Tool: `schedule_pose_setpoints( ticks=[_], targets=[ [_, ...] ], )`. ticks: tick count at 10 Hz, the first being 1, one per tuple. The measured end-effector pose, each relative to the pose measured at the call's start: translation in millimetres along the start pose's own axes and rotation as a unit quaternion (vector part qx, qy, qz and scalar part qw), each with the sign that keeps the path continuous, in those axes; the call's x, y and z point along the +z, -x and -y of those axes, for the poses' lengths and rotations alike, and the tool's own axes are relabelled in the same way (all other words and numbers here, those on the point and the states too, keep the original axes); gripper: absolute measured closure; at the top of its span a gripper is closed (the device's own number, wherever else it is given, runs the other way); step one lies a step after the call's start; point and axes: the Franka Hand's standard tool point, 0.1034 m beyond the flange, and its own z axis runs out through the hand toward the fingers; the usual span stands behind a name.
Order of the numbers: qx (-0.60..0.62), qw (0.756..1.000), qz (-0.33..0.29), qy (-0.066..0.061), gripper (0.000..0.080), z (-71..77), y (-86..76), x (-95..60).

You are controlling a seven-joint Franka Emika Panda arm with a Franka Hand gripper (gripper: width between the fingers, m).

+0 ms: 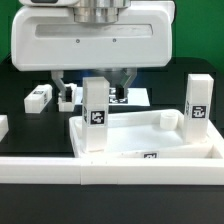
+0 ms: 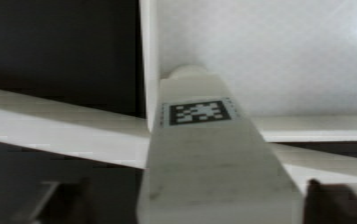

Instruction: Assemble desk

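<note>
One long white border rail [image 1: 110, 172] runs across the front. Just behind it lies the desk tabletop [image 1: 150, 138], a white rimmed tray. Two tagged legs stand upright at its corners: the left leg [image 1: 95, 112] on the exterior view's left, the right leg [image 1: 197, 105] opposite. The gripper [image 1: 94, 97] hangs around the left leg, jaws spread either side, not pinching it. Farther back, a third leg [image 1: 38, 97] lies flat on the black table [image 1: 25, 80].

The white plastic tray-like tabletop [image 1: 120, 140] sits lower centre. A white square tagged leg [image 1: 95, 115] stands at its left corner, a second leg [image 1: 197, 108] at its right end, and a third leg [image 1: 40, 97] lies mid-left.
</note>
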Motion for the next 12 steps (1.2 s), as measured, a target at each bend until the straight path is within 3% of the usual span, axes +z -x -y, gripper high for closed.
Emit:
schedule_pose_setpoints(
  ticks=[2, 7, 10, 12],
  targets=[
    [0.0, 1.0, 0.0, 0.0, 0.0515, 0.0, 0.0, 0.0],
    [0.061, 0.998, -0.001, -0.003, 0.0512, 0.4, 0.0, 0.2],
    [0.243, 0.97, 0.0, -0.007, 0.0512, -0.6, 0.8, 0.9],
    [0.346, 0.938, -0.001, -0.006, 0.0512, -1.0, 1.1, 1.1]
  ],
)
